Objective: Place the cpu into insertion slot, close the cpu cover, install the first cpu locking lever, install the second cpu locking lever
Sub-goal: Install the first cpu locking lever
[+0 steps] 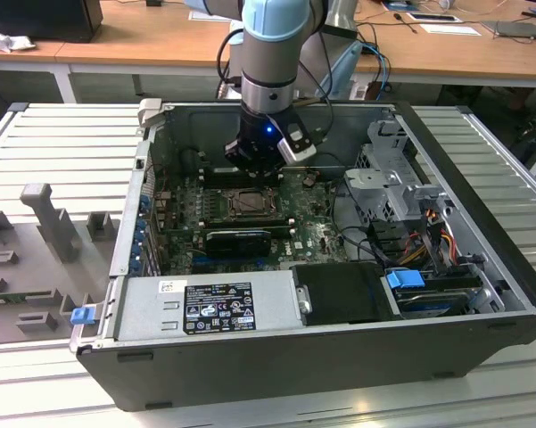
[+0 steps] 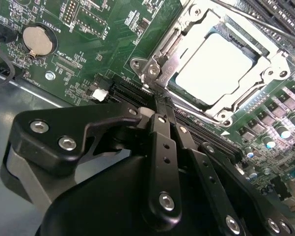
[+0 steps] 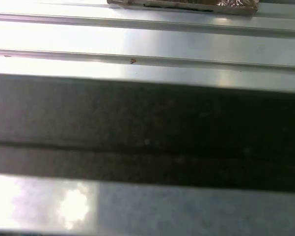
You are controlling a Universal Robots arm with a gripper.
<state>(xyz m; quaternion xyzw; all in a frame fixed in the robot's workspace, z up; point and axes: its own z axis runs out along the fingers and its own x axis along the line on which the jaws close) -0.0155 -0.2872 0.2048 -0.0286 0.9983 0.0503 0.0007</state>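
The cpu [image 2: 213, 64] lies flat in the insertion slot [image 1: 250, 203] on the green board, its pale face showing through the cut-out. The cpu cover [image 2: 267, 78], a silver frame, lies down over its edges. A thin metal lever [image 2: 163, 51] runs along one side of the socket. My gripper [image 2: 159, 98] is shut with nothing visibly between its black fingers [image 2: 160, 142]; the tips sit at the socket's corner, by the lever's free end. In the exterior view the gripper [image 1: 252, 171] hangs inside the open computer case, just behind the socket.
The case walls [image 1: 276, 366] ring the board. A power supply [image 1: 218, 308] and black shroud [image 1: 339, 294] stand in front, and a drive cage [image 1: 392, 178] with cables is at the exterior view's right. Long black card slots [image 2: 211, 137] and a coin battery [image 2: 38, 40] lie near the fingers.
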